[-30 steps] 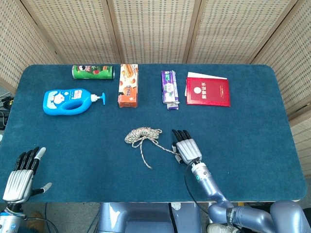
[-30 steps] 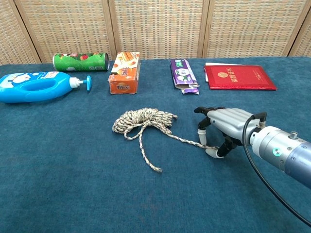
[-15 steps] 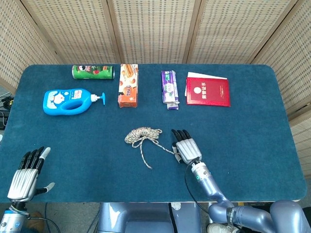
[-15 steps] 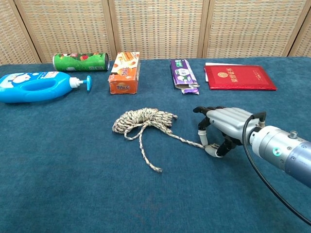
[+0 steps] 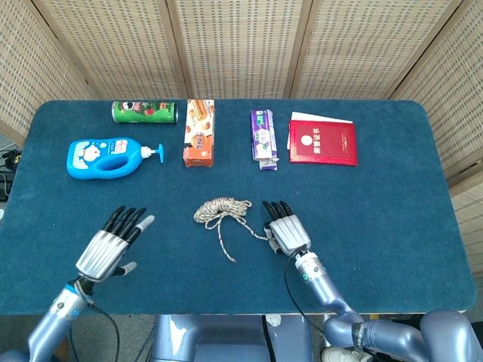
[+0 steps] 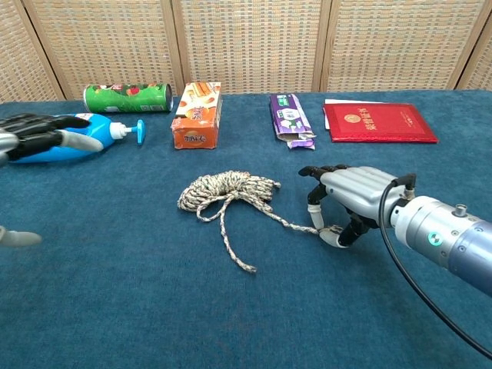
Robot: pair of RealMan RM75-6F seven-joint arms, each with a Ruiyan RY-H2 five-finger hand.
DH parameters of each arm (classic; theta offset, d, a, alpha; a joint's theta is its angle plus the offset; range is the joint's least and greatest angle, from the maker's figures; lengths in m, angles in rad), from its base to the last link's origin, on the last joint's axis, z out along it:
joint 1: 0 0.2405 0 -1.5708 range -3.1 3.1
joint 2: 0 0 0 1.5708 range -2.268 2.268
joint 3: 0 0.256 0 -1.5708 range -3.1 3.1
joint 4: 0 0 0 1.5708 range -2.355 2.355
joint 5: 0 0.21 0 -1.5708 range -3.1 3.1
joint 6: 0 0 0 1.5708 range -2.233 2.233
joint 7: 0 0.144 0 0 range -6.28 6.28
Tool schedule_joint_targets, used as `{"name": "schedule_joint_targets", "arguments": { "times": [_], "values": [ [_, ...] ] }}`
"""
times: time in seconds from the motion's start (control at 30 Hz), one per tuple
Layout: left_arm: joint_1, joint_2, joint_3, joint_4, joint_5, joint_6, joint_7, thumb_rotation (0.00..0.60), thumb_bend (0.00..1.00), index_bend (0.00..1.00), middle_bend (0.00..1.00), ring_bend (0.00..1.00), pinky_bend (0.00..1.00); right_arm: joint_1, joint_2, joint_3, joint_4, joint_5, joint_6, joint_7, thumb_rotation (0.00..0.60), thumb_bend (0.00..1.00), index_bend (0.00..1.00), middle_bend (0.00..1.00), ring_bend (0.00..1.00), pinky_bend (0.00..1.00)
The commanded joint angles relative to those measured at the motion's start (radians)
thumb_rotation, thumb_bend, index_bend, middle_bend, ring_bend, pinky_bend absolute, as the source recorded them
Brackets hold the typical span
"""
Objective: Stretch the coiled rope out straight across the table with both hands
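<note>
Currently rope [image 6: 231, 191] end at right hand [image 6: 347, 201] fingers [image 6: 314, 206], coil beside.

My right hand [image 6: 350, 204] is silver-grey with black fingers, and beside it lies the rope [image 5: 221, 210], speckled cream, tan and dark, on the deep teal desk [image 5: 392, 204]. Beyond my left hand [image 5: 109, 245], silver and black too, sit a bright blue bottle [image 5: 106, 157] and a green can [image 5: 143, 111]. Farther ahead of my right hand are an orange box [image 5: 199, 133], a purple packet [image 5: 263, 136] and a red booklet [image 5: 322, 142] with gold print.

Right robot hand [image 5: 286, 229] at one end of the coiled rope [image 5: 220, 210], left robot hand [image 5: 112, 245] spread, well apart.
</note>
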Motion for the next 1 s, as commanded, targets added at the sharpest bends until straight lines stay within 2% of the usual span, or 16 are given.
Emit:
{"name": "schedule_joint_targets", "arguments": {
  "times": [0.03,0.2,0.5,0.7,1.0],
  "values": [
    [-0.141,-0.058,-0.062,-0.018,-0.033,-0.174,0.029,0.6,0.1,0.3,0.0,0.0,0.0,0.002,-0.003,0.003,0.0,0.006,-0.002,-0.006,0.6,0.43,0.59,0.0,0.0,0.0],
    [-0.239,-0.142,-0.095,0.007,-0.081,-0.276,0.097,0.6,0.15,0.4,0.0,0.0,0.0,0.007,-0.009,0.008,0.01,0.015,-0.008,-0.009,0.6,0.43,0.59,0.0,0.0,0.0],
    [-0.336,-0.277,-0.12,0.072,-0.209,-0.377,0.252,0.6,0.23,0.45,0.0,0.0,0.0,0.016,-0.024,0.012,0.032,0.024,-0.021,-0.009,0.6,0.43,0.6,0.0,0.0,0.0],
    [-0.372,-0.348,-0.131,0.108,-0.315,-0.394,0.349,0.6,0.26,0.48,0.0,0.0,0.0,0.024,-0.03,0.019,0.037,0.034,-0.028,-0.013,0.6,0.43,0.6,0.0,0.0,0.0],
    [-0.415,-0.434,-0.122,0.193,-0.371,-0.385,0.327,0.6,0.27,0.5,0.0,0.0,0.0,0.028,-0.032,0.023,0.04,0.047,-0.033,-0.014,0.6,0.43,0.6,0.0,0.0,0.0]
  ]
}}
